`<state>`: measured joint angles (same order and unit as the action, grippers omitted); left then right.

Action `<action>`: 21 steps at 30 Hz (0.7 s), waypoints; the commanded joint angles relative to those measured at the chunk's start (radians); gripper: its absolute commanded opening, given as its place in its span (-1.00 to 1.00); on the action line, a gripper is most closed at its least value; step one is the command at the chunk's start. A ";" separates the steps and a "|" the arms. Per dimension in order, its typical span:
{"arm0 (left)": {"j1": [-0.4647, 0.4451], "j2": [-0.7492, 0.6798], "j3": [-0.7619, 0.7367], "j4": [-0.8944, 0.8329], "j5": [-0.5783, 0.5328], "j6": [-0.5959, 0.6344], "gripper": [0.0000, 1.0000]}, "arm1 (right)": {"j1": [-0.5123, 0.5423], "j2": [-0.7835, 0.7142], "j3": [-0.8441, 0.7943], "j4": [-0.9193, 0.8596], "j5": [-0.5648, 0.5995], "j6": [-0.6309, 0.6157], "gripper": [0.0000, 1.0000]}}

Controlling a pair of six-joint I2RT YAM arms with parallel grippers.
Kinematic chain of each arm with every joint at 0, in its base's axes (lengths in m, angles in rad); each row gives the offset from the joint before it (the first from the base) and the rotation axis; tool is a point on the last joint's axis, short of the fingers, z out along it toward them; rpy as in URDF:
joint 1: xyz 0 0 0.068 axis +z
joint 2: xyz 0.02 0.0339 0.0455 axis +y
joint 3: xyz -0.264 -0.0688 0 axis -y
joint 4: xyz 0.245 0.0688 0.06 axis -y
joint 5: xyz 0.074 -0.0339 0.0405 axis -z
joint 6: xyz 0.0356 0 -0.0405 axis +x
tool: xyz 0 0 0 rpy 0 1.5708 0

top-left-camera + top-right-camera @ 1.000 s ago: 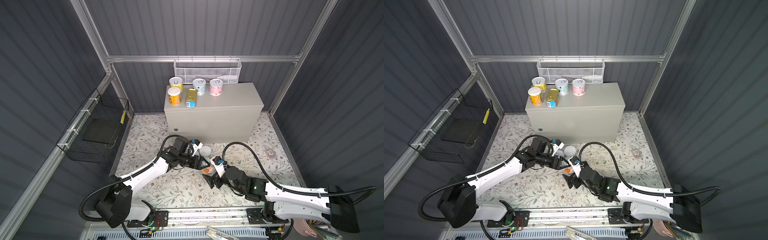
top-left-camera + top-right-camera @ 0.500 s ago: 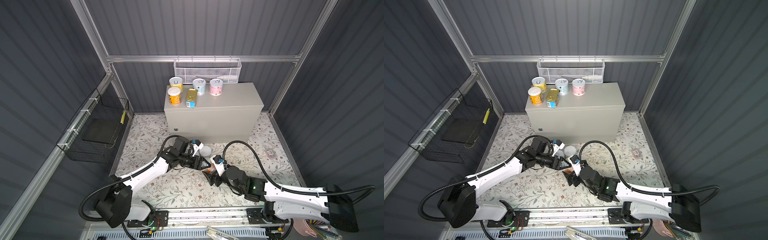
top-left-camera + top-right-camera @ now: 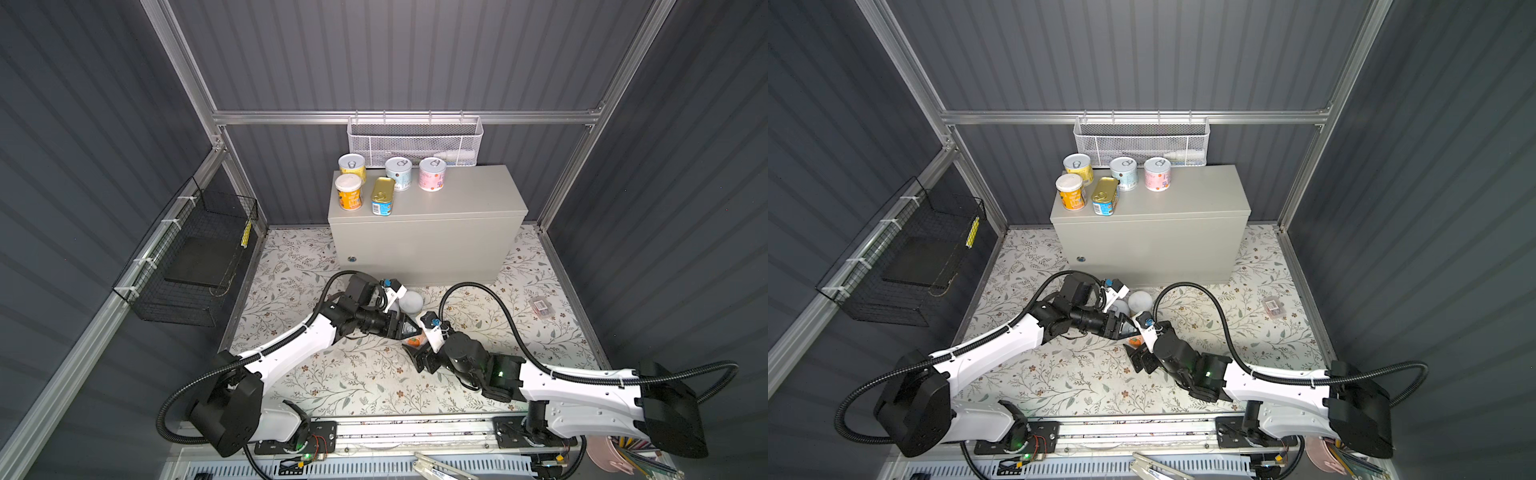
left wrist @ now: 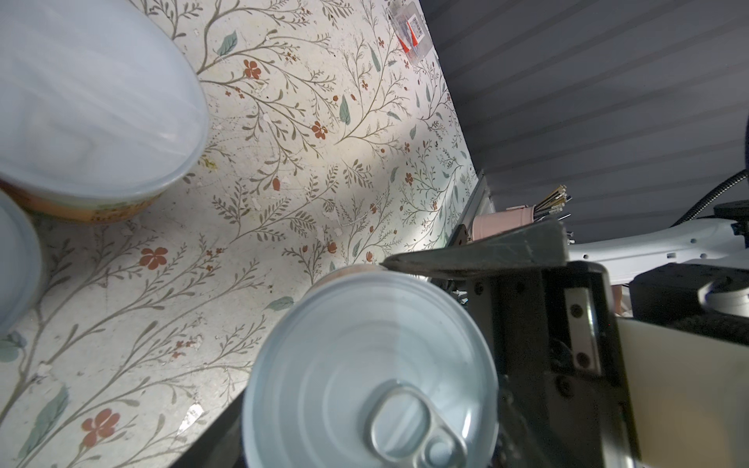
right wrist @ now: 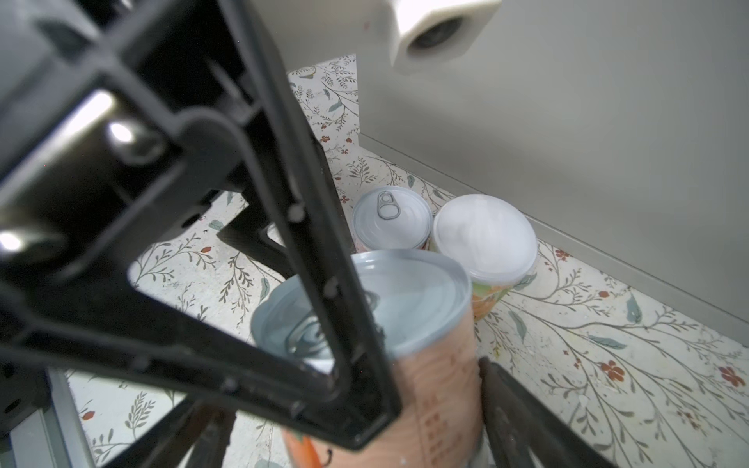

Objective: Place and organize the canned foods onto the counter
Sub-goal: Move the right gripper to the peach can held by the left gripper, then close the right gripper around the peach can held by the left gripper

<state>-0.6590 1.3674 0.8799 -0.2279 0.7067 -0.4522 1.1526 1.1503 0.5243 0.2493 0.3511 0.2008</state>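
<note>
1. In both top views the counter stands against the back wall, and five tins are already on its left end. Yellow can, blue can and pink can line the back. Orange can and gold-topped tin stand in front of them.
2. In a top view, down on the floral floor, both arms meet before the counter. The left hand is clamped on a peach-labelled can, and the right hand sits at that same can from the near side. A white-lidded can and a pull-tab can stand just behind, near the counter's front.
3. Left wrist: the peach-labelled can shows its ring-pull lid, and one black finger touches its rim. The white-lidded can is near. A clear packet and a pink cup of pencils lie far off.
4. Right wrist: the left hand's black frame crosses the lid of the peach-labelled can. The right hand is released and straddles the can. One finger is just beside the label, the other stands apart with floor showing between. Whether the can's base rests on the floor, I cannot tell. White-lidded can and pull-tab can touch each other.
</note>
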 commanded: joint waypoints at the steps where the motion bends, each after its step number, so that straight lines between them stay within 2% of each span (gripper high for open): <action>1: 0.006 -0.043 0.034 0.042 0.045 0.009 0.06 | 0.004 0.024 0.030 0.002 -0.024 -0.005 0.78; 6: 0.006 -0.057 0.032 0.042 0.043 0.009 0.06 | 0.002 0.033 0.036 -0.004 -0.015 0.002 0.63; 21: 0.006 -0.060 0.017 0.053 0.057 -0.008 0.06 | -0.003 0.054 0.046 0.014 0.002 -0.006 0.69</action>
<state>-0.6571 1.3434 0.8799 -0.2504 0.7036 -0.4530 1.1507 1.1900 0.5465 0.2470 0.3637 0.1997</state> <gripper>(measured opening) 0.769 0.842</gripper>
